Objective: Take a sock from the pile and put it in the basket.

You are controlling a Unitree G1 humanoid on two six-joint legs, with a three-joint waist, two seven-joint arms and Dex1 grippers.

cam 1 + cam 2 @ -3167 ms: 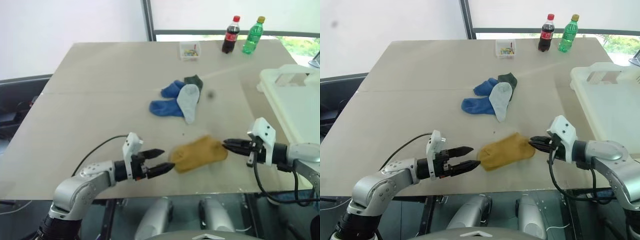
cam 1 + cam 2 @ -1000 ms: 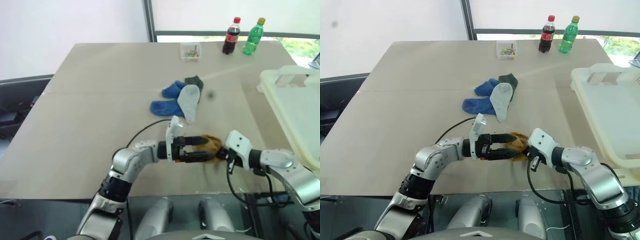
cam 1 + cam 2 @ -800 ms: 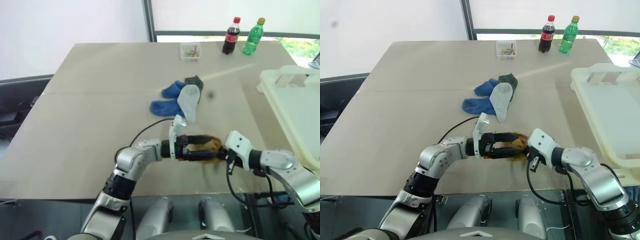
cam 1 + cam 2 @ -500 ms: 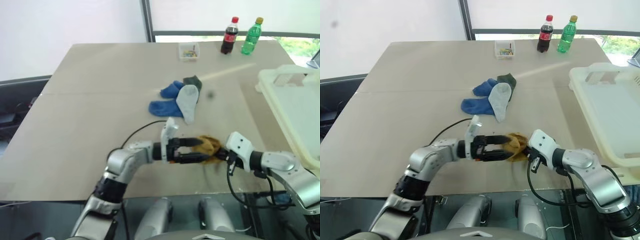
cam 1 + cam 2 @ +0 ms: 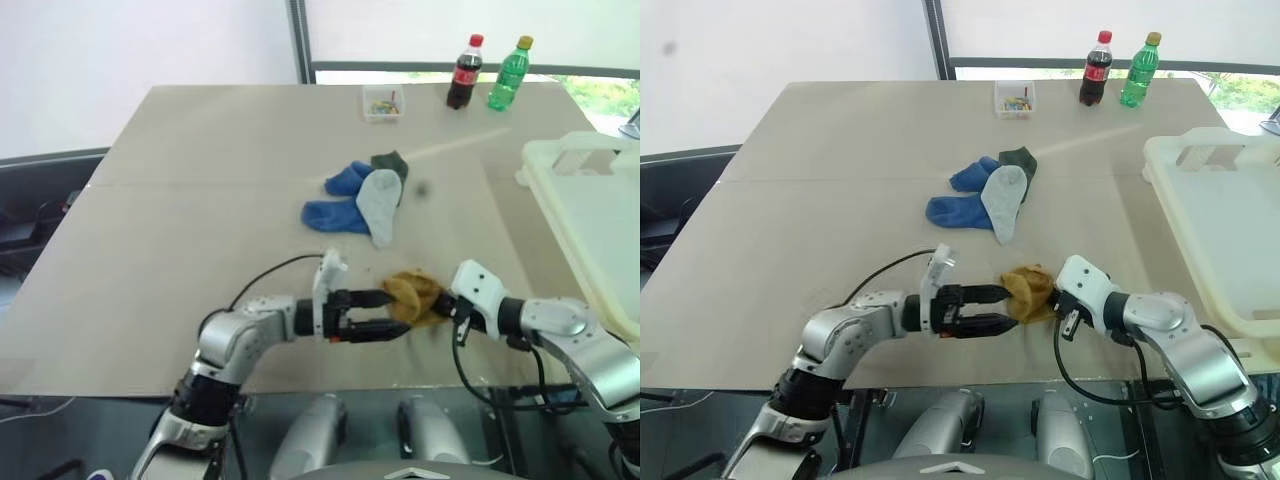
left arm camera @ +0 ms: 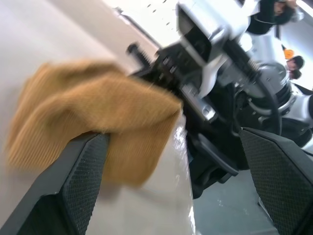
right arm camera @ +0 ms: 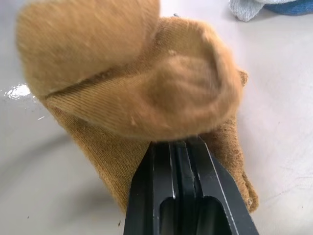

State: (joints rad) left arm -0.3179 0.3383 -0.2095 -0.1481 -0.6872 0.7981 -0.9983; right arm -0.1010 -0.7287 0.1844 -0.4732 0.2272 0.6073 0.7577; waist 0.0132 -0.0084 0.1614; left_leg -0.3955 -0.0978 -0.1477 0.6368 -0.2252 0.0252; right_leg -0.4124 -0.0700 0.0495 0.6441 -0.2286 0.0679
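Mustard-yellow sock (image 5: 1028,291) was the thing nearest to us, crumpled in a small lump near the front edge of the table (image 5: 820,150). We saw the right gripper (image 5: 1057,303) closed tightly on its edge at about 3 o'clock from the sock; in the right wrist view the two black fingers (image 7: 181,196) were pressed together with the yellow fabric (image 7: 132,93) bunched over their tips. We could not tell if the sock was lifted or was resting on the table.

At 9 o'clock from the sock we saw the left gripper (image 5: 998,309), pointing level toward it, with its two fingers spread apart. The upper finger (image 5: 985,291) reached just beside the sock. In the left wrist view one textured pad (image 6: 80,181) was against the fabric, but we could not tell if it really touched.

Farther, at about 12 o'clock from the sock, the pile (image 5: 985,192) lay flat on the table: two blue socks, one light grey sock over them and one dark green sock behind. The basket (image 5: 1230,215) stood well apart at the table's right side, at about 2 o'clock from the yellow sock.

At the far edge stood a small clear box (image 5: 1015,98), a cola bottle (image 5: 1096,68) and a green bottle (image 5: 1142,69).
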